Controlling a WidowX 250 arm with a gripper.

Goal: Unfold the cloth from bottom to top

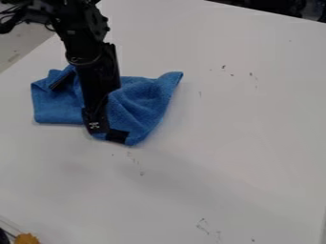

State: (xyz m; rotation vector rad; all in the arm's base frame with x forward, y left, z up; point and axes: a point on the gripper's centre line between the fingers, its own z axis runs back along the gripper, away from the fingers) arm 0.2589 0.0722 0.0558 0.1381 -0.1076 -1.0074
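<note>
Blue cloth (141, 102) near upper-left edge of worktop (242, 124), end effector (107, 131) at bottom, likely for unfolding upward; cannot tell whether gripping.

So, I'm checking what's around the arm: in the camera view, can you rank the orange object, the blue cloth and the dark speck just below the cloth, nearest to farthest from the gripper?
1. Blue cloth, right at the gripper.
2. Dark speck, on the table below the cloth.
3. Orange object, in the view's bottom left corner.
</note>
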